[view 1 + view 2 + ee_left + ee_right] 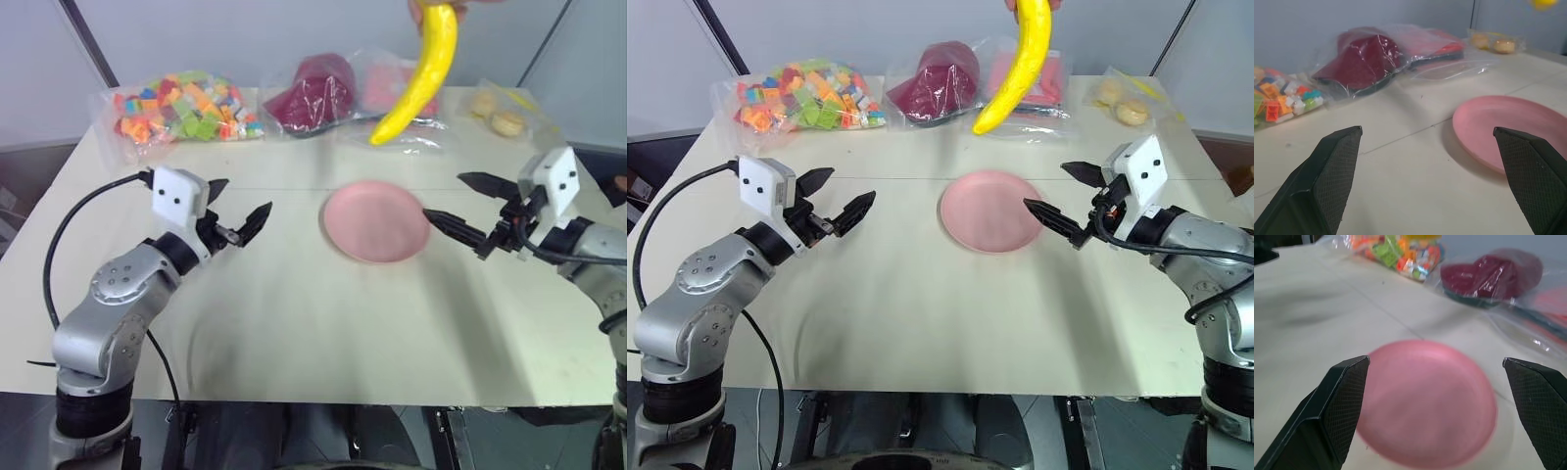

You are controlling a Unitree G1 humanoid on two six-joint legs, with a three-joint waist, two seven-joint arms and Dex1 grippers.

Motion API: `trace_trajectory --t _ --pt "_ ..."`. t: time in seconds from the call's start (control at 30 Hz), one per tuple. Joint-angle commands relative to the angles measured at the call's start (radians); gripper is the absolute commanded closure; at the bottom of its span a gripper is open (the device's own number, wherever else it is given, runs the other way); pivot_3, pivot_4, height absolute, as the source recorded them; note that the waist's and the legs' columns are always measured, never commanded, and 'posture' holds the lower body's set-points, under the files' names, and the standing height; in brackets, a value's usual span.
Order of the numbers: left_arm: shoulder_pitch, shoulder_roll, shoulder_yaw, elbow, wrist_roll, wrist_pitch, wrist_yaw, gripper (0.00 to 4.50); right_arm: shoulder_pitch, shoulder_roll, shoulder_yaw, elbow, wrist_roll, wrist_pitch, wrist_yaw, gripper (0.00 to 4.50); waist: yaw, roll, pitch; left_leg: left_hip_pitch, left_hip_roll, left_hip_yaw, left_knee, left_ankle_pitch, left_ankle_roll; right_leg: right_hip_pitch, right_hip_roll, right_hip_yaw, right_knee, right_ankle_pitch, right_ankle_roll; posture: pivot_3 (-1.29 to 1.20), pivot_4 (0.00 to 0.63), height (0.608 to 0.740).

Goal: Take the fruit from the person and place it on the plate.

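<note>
**A:** Left eye view puts the banana (423,70) at top centre, hanging tip-down from the person's hand (438,4), which barely shows at the upper edge. We take it that it is held up there, in the air behind the plate (376,221), so that either of our claws could come up to it.

**B:** Agreed. The plate lies bare in the middle of the frame, on the table (294,323), between our two arms. We judge that spot handy: whichever arm takes the fruit has a short way down to it.

**A:** And the claws? Our left gripper (238,217), centre left, stands released, fingers spread with nothing between them. Our right gripper (472,210), centre right, is spread wide too and holds nothing; its lower finger tip reaches over the plate's near rim.

**B:** Both wrist views bear that out, with open space between the black fingers and the plate beyond.

**A:** Along the upper edge lie clear bags: coloured blocks (181,105) upper left, dark red (313,93) and pink items (387,86) upper centre, small round yellowish pieces (498,113) upper right. We suppose they are simply set back out of the way.

**B:** Any writing?

**A:** We can read no brand, label or lettering anywhere.
</note>
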Motion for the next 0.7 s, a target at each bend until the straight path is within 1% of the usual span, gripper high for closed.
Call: trace_trajectory --t 0.03,0.13,0.23,0.33,0.43,0.57,0.63,0.7 --pt "-0.024 -0.004 -0.019 -0.008 0.011 -0.027 0.001 0.00 -0.115 0.058 0.017 -0.003 0.035 0.050 -0.099 0.03 -0.001 0.000 0.000 0.000 0.000 0.000 0.000 0.000 -0.001 0.000 0.000 0.000 0.000 0.000 0.000 0.00 0.150 0.740" --pt "-0.032 -0.005 -0.025 -0.002 0.014 -0.031 -0.003 0.00 -0.227 0.145 -0.003 0.056 0.093 0.127 -0.204 0.03 -0.001 0.000 0.000 0.000 0.000 0.000 0.000 0.002 -0.003 0.000 0.000 0.000 0.000 0.000 0.000 0.00 0.150 0.740" --pt "-0.037 -0.003 -0.025 0.004 0.017 -0.034 -0.006 0.00 -0.314 0.203 -0.026 0.100 0.152 0.200 -0.284 0.03 0.001 0.000 0.000 0.000 0.000 0.000 0.000 0.002 -0.003 0.000 0.000 0.000 0.000 0.000 0.000 0.00 0.150 0.740" --pt "-0.038 -0.003 -0.025 0.001 0.018 -0.035 -0.004 0.00 -0.375 0.249 -0.046 0.136 0.195 0.234 -0.344 0.03 0.001 0.000 0.000 0.000 0.000 0.000 0.000 0.002 -0.003 0.000 0.000 0.000 0.000 0.000 0.000 0.00 0.150 0.740" --pt "-0.033 -0.004 -0.029 -0.007 0.020 -0.036 0.000 0.00 -0.414 0.279 -0.044 0.166 0.202 0.228 -0.368 0.03 0.000 0.000 0.000 -0.001 0.000 0.000 0.000 0.002 -0.003 -0.001 0.000 0.000 0.000 0.000 0.000 0.00 0.150 0.740" --pt "-0.032 -0.001 -0.031 -0.007 0.024 -0.040 0.002 0.00 -0.439 0.289 -0.023 0.205 0.173 0.196 -0.373 0.03 -0.002 0.000 0.000 -0.001 0.000 0.000 0.000 0.002 -0.003 -0.001 0.000 0.000 0.000 0.000 0.000 0.00 0.150 0.740" --pt "-0.033 -0.001 -0.032 -0.007 0.026 -0.041 0.004 0.00 -0.441 0.287 -0.018 0.216 0.166 0.185 -0.366 0.54 -0.002 0.000 0.000 -0.001 0.000 0.000 0.000 0.002 -0.003 -0.001 0.000 0.000 0.000 0.000 0.000 0.00 0.150 0.740" --pt "-0.033 -0.001 -0.033 -0.005 0.028 -0.042 0.004 0.00 -0.436 0.286 -0.017 0.212 0.167 0.174 -0.353 1.32 -0.002 0.000 0.000 -0.001 0.000 0.000 0.000 0.002 -0.003 -0.001 0.000 0.000 0.000 0.000 0.000 0.00 0.150 0.740"
